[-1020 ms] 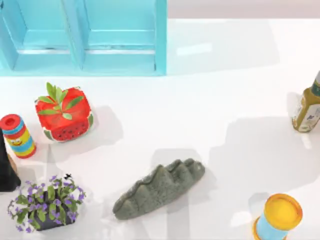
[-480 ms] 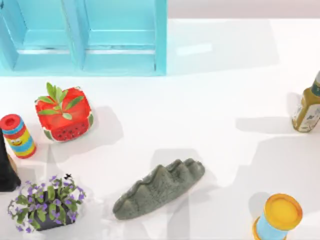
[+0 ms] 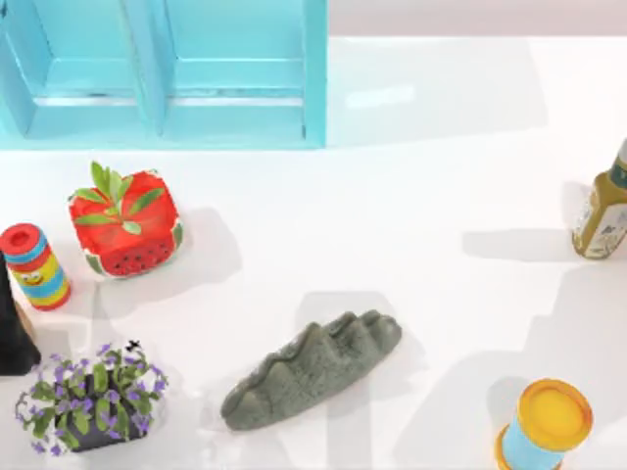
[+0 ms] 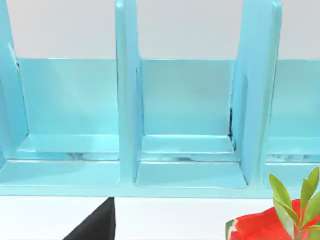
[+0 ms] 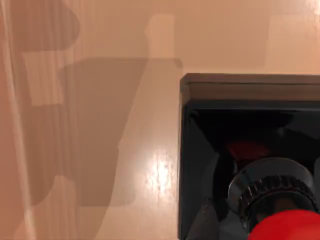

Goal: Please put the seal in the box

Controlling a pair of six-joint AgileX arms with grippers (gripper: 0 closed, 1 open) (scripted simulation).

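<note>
The box stands along the far edge of the table, at its left, and my left wrist camera faces its upright partitions and the open compartments between them. A black part of my left arm sits at the table's left edge, just beside the striped cylinder. How the left gripper stands I cannot tell. The watermelon planter is between that arm and the box, well short of the box wall. The broad middle of the table is bare white. Nearer the front lie the grey-green rock and the purple flower pot, with the yellow-capped can at the front right and the bottle at the right edge. The seal is right up against my right wrist camera, black block and red knob over a tan surface. Whether my right gripper clamps it I cannot tell.
</note>
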